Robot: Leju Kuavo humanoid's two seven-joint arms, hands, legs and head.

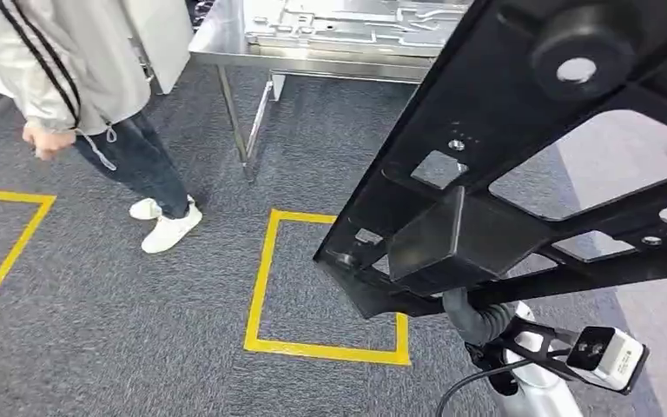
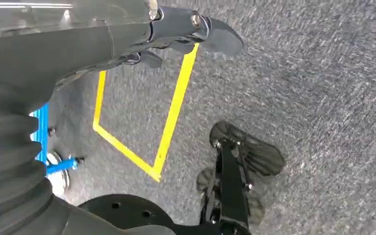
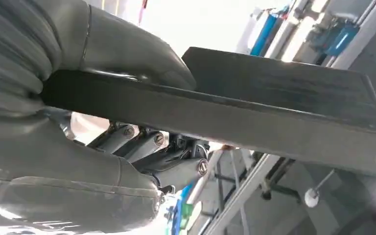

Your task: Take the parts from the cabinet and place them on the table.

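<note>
Black frame part [image 1: 521, 165] is pointing long-ways from seven o'clock up to one o'clock; I'm clamping my right hand [image 3: 78, 147] on its edge while my left hand [image 2: 142, 39] is hanging with fingers loosely apart.

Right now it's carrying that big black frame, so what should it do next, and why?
Probably keep walking toward the metal table, part held steady. The right hand grips the black frame by its edge, the table is across the carpet, and a person stands near its left end, so a slow approach seems wise.

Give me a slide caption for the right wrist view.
Right hand grips the edge of a black part.
</note>
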